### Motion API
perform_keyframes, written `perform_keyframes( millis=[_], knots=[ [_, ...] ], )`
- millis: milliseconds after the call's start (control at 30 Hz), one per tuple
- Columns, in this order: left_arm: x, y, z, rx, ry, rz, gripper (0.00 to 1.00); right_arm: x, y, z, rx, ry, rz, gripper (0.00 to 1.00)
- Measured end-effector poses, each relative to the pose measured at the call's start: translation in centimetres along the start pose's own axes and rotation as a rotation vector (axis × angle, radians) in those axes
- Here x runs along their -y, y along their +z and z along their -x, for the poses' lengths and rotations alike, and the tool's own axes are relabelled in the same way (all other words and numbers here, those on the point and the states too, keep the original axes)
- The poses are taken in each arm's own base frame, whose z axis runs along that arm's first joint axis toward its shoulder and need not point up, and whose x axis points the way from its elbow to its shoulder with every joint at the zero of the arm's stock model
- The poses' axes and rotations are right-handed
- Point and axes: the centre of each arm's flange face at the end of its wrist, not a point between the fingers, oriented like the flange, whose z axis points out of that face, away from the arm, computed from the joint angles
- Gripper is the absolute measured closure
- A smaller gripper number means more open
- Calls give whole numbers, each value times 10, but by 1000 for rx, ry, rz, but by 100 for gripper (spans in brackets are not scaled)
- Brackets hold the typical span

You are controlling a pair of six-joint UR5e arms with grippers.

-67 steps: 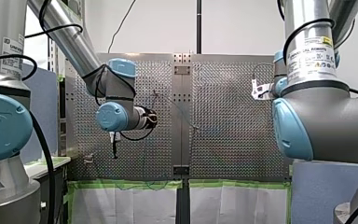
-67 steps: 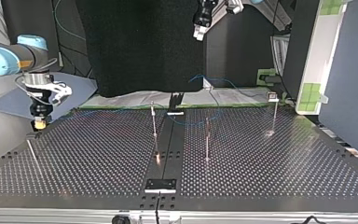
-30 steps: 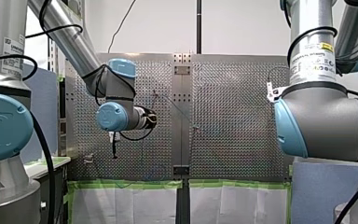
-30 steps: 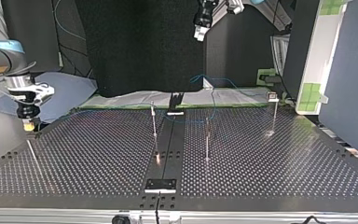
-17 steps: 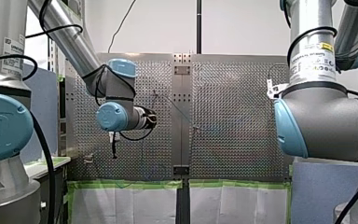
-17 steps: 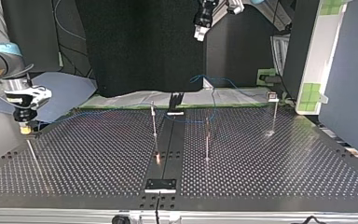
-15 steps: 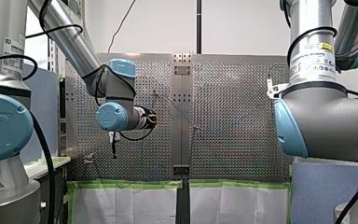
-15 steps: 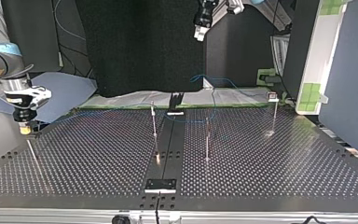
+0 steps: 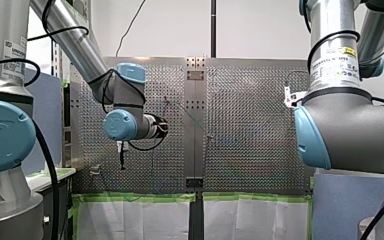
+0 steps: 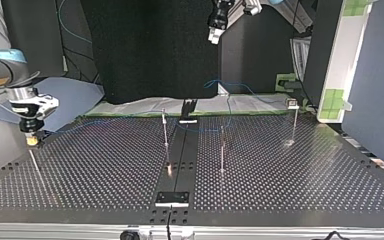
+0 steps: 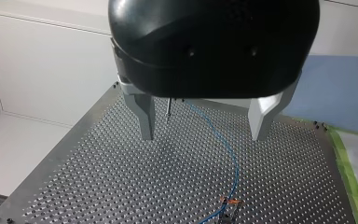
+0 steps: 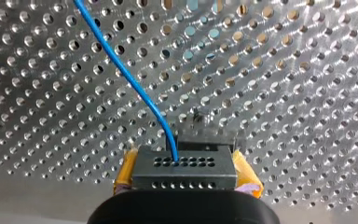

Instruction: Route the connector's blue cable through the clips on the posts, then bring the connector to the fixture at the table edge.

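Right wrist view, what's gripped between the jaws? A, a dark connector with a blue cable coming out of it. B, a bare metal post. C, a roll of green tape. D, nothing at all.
A: the jaws of my right gripper, with their yellow pads, are shut on the dark connector, and the blue cable runs out of one of the holes in its face.
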Motion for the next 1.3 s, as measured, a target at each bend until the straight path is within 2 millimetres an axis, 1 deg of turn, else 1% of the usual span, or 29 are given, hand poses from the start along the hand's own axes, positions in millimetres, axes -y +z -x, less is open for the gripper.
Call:
perform_keyframes(
  millis=[433, 733, 1100, 1300],
  knots=[
    [0, 0, 0, 0, 0, -1, 0, 8, 7, -9, -6, 2, -18, 100],
    [0, 0, 0, -1, 1, -1, 0, 8, 8, -10, -8, 2, -18, 100],
    [0, 0, 0, -1, 1, -1, 0, 3, 9, -9, -16, -3, -12, 100],
    [0, 0, 0, -1, 1, -1, 0, 3, 10, -10, -34, -14, -34, 100]
  ],
)
